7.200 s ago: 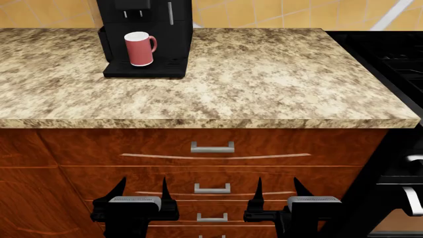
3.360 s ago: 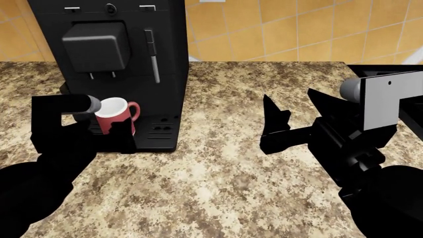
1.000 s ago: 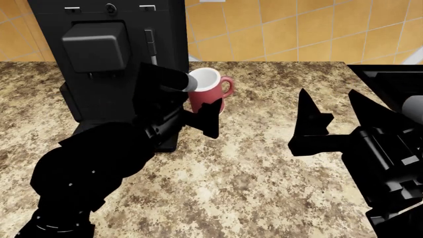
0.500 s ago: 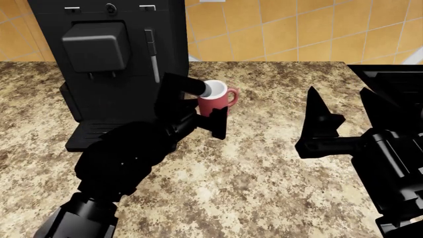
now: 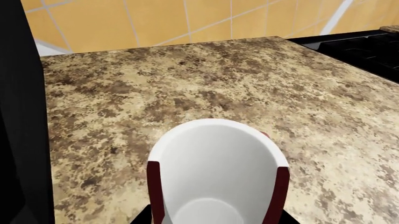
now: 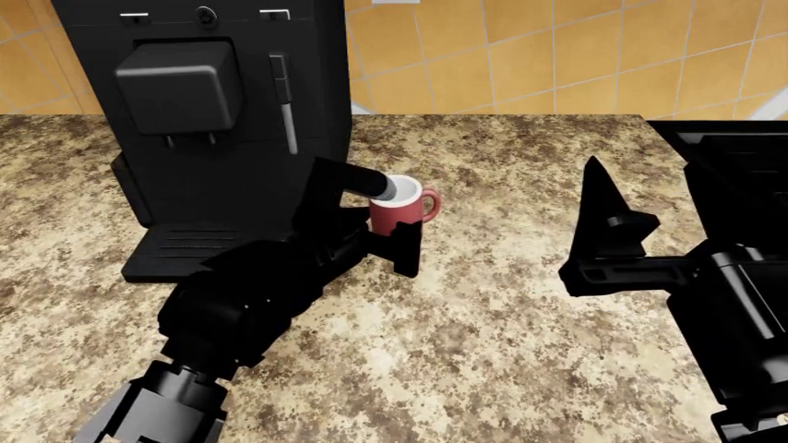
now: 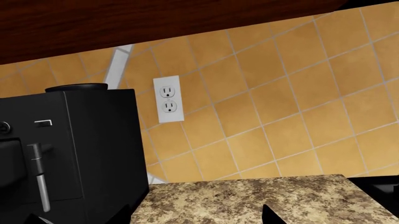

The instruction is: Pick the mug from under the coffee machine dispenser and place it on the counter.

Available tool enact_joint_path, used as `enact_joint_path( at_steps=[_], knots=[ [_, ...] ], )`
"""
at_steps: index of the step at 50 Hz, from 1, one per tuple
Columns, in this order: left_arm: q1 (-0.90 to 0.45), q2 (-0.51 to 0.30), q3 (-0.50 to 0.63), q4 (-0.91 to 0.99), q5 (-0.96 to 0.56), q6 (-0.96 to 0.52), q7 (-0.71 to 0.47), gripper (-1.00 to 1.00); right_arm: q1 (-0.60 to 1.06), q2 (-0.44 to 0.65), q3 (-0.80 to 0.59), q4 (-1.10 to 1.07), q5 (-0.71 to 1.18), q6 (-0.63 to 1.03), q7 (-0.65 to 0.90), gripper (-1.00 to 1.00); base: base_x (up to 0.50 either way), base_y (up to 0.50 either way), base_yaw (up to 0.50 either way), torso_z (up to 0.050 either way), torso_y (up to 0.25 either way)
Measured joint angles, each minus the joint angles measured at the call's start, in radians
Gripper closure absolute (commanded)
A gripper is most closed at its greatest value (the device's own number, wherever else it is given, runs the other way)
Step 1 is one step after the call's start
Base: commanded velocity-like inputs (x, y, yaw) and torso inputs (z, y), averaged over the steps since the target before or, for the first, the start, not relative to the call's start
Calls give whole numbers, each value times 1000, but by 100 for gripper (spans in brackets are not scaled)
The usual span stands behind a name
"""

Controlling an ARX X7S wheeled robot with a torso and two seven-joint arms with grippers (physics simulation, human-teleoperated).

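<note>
The red mug [image 6: 404,209] with its white inside stands upright just right of the tall black coffee machine, low over or on the speckled counter [image 6: 493,323]; I cannot tell if it touches. My left gripper [image 6: 397,220] is shut on the mug; in the left wrist view the mug [image 5: 217,172] fills the space between the black fingers. The boxy black dispenser [image 6: 180,88] is up on the machine's front, left of the mug. My right gripper [image 6: 640,226] is open and empty above the counter's right part; its fingertips [image 7: 274,215] show in the right wrist view.
The coffee machine [image 6: 209,129] with its drip tray [image 6: 185,251] stands at the back left, a thin silver wand [image 6: 286,101] on its front. A black stovetop [image 6: 726,157] lies at the right edge. The tiled wall has an outlet [image 7: 169,99].
My left gripper has carried the mug out from under the dispenser, rightward past the machine, and has lowered it toward the counter. My right gripper has shifted a little to the right.
</note>
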Motion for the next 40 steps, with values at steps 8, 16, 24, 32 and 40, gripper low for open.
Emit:
enact_joint_path(
  at_steps=[8,16,24,32,40],
  knots=[
    [-3,1,4,-6,-6,-2,4,-100,-4,2,1,-1,-1,-8,-1,-100,0,0,0,0,0],
    [-9,5,8,-7,-23,-10,6,-100,-9,2,1,-1,-8,-15,-7,-100,0,0,0,0,0],
    [-5,1,7,12,-42,-24,-11,-100,-16,1,0,0,-15,-23,-16,-100,0,0,0,0,0],
    [13,-19,2,69,-58,-55,-47,-100,-16,3,-4,1,-19,-28,-21,-100,0,0,0,0,0],
    [37,-44,-13,162,-91,-101,-89,-100,-6,3,-18,3,-20,-30,-24,-100,0,0,0,0,0]
  ],
)
